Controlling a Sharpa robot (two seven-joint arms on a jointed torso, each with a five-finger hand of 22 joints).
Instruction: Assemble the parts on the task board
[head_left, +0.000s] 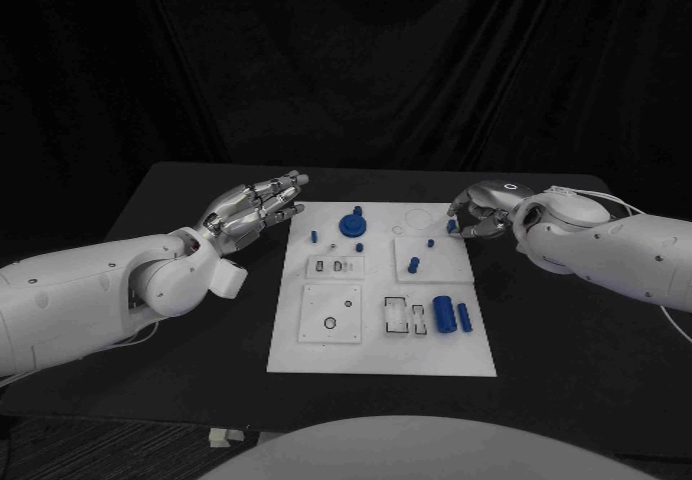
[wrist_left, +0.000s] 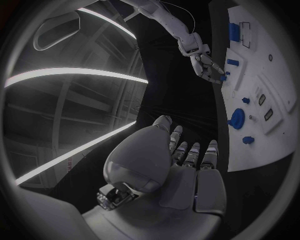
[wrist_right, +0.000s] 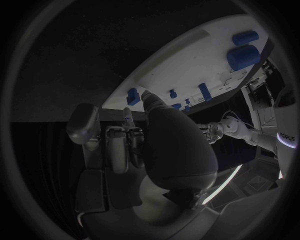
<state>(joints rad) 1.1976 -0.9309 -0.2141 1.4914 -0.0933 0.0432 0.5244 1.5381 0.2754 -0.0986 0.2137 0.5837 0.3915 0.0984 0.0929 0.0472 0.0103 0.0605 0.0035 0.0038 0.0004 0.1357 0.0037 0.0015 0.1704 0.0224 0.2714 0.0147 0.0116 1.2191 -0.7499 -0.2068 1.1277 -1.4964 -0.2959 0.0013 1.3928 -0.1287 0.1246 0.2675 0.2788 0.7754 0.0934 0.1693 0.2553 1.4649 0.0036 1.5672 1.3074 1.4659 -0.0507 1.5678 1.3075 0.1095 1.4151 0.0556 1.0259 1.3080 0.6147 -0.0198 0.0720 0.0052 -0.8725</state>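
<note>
Small blue peg at the board's far right edge, under my right hand.
My right hand (head_left: 480, 208) curls over a small blue peg (head_left: 453, 228) at the task board's (head_left: 378, 345) far right edge; grip: cannot tell. Left hand (head_left: 257, 207) is farther off, empty, fingers extended. Blue parts: about nine, two large cylinders (head_left: 451, 313) lying lengthwise.

Two bulky white arms, smooth and rounded in their shells, each end in a silver many-fingered hand. The left arm (head_left: 101, 295) carries a boxy white block near its wrist; the left hand (head_left: 253, 208) shows segmented metallic fingers with dark gaps between the links. The right arm (head_left: 613, 250) has thin white cables running along its shell, and the right hand (head_left: 480, 207) has a glossy domed back.
</note>
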